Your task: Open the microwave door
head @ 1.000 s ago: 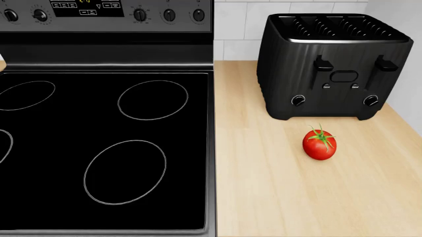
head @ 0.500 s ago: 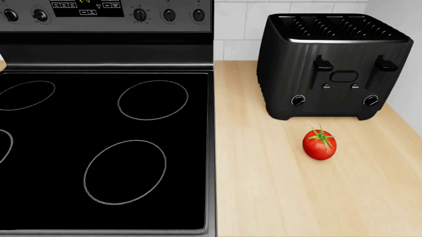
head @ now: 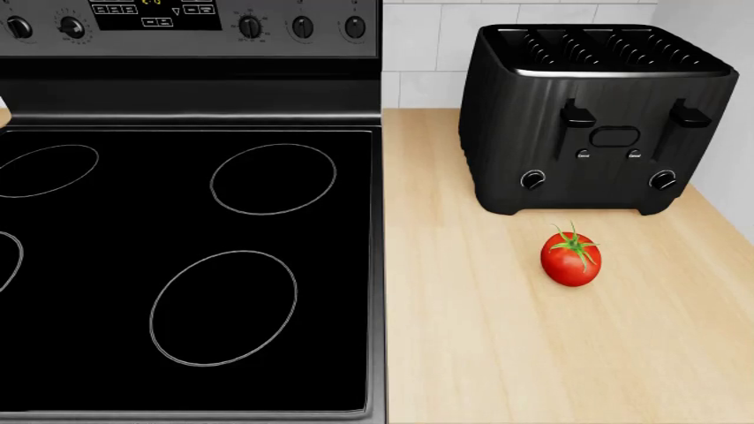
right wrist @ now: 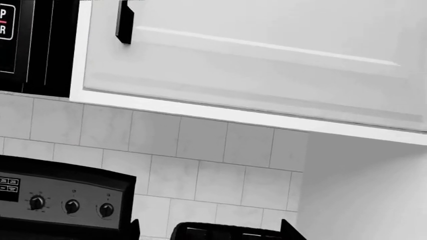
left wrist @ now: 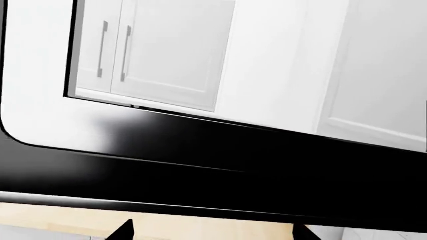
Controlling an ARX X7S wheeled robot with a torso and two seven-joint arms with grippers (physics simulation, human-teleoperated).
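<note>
- Microwave (right wrist: 8, 35): only a strip of its black control panel is showing, at the edge of the right wrist view. It is hanging high on the wall, touching the side of a white cabinet (right wrist: 267, 65) and sitting above the stove's knobs (right wrist: 70, 206).
- The right gripper (right wrist: 212, 232) is showing just two dark fingertips (right wrist: 133, 230). They are standing wide apart with nothing between them. It is pointing at the tiled wall (right wrist: 200, 165), well below the microwave.
- The left gripper (left wrist: 213, 235) is likewise showing only its fingertips (left wrist: 123, 231), spread apart and gripping nothing.
- Just ahead of it a glossy black panel (left wrist: 200, 170) is filling the left wrist view and mirroring white cabinet doors. I cannot tell which appliance it belongs to. A strip of pale wood is showing along its far side.
- The cabinet's dark handle (right wrist: 124, 22) is hanging near the edge next to the microwave.
- Neither gripper is showing in the head view.
- The worktop (head: 495, 353) is carrying a black toaster (head: 595, 119) at its back edge, toward the right corner.
- A tomato (head: 570, 258) is lying just in front of the toaster, apart from it and nearer the right edge.
- The stove (head: 189, 265) is sitting flush against the worktop's left edge, its glass top bare.
</note>
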